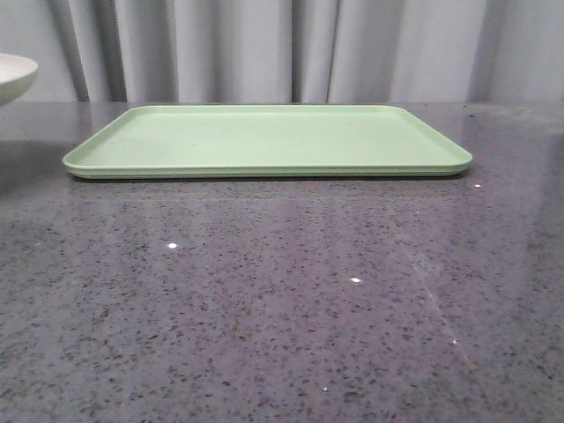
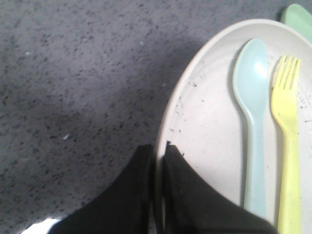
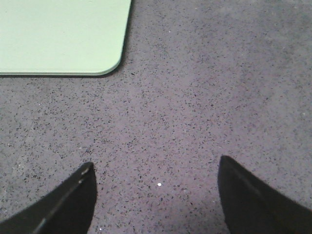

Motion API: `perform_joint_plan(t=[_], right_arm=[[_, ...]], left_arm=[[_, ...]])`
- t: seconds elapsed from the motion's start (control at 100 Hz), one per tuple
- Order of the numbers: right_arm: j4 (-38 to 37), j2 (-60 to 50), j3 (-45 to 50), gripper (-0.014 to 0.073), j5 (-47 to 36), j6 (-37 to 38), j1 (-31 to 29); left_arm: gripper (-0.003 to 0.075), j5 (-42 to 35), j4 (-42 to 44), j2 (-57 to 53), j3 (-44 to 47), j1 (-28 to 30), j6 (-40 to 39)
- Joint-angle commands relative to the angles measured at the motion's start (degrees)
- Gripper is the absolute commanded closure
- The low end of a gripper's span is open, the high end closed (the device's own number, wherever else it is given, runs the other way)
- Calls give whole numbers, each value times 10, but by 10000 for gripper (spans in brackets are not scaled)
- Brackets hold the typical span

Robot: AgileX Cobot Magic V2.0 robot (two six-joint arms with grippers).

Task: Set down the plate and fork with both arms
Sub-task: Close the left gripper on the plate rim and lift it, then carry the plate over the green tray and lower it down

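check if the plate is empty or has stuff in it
Not empty. In the left wrist view the plate holds a yellow fork and a pale blue spoon, lying side by side, while the left end effector pinches its rim.

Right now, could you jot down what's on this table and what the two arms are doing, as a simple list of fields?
surface: dark speckled table
tray: light-green tray, flat on the table, nothing on it
plate: plate, its rim pinched by the left gripper
on the plate: yellow fork and pale blue spoon, side by side
left jaws: closed on the plate's rim, one finger inside, one outside
right gripper: right gripper, jaws wide apart, holding nothing, above bare table near a tray corner
plate in front view: only an edge shows at far left
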Motion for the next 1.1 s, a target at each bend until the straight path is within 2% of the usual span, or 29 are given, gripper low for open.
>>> perform_joint_plan(t=[0.0, 0.3, 0.73, 1.09], right_arm=[[-1, 8, -18, 67, -39, 0, -3], [-1, 8, -18, 67, -43, 0, -3], [-1, 8, -18, 67, -43, 0, -3], [-1, 8, -18, 67, -34, 0, -3]], left_arm=[[741, 17, -66, -24, -35, 1, 2], [741, 27, -94, -23, -51, -45, 0], [741, -54, -98, -18, -53, -191, -60], [741, -57, -95, 81, -161, -313, -120]])
